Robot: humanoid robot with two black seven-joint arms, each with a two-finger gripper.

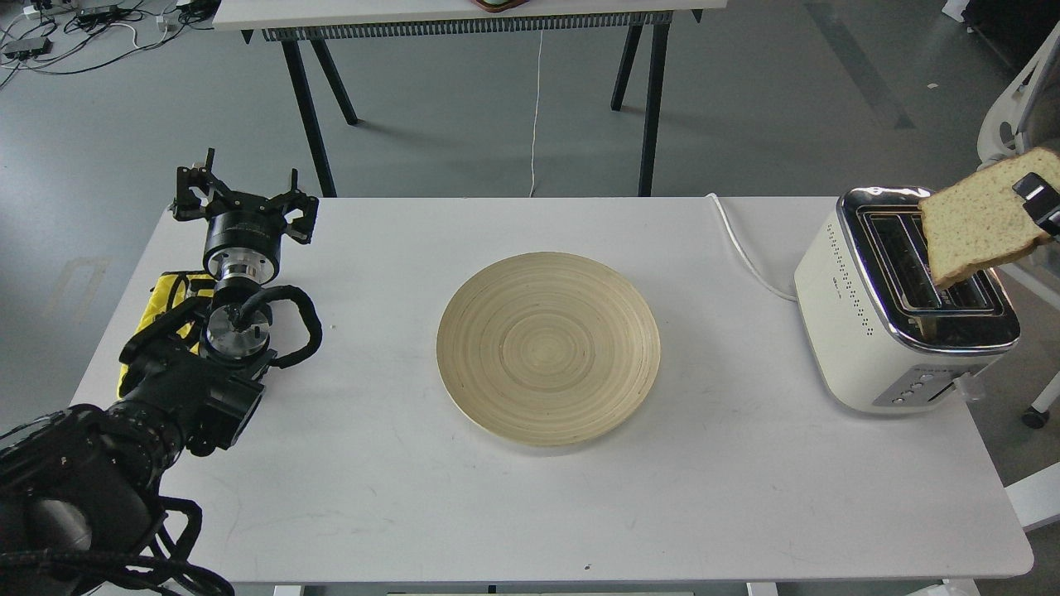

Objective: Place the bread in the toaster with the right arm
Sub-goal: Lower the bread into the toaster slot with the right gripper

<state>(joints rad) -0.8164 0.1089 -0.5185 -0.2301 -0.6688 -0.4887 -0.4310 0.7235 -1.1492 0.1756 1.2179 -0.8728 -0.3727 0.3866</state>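
- The bread [977, 223] hangs tilted in the air just above the toaster [898, 314]. Its low corner is still above the two slots on top.
- The right fingers [1042, 203] are mostly off the edge of the view. The bit I can see is pressed on the bread's top edge, the edge far from the toaster, so I think they are clenched on the bread.
- Bread is light, soft and bendy. Squeeze it too hard and it could squash or tear. I think holding it by the top edge is good, because the low part stays free to slide in.
- The slice leans now. I think it should stand straighter so it goes down the slot and does not catch on the shiny rim.
- Far from the toaster, at the other end of the table [745, 497], the left fingers [243, 199] are spread wide and hold nothing.
- A round wooden plate [548, 348] sits between them and the toaster.
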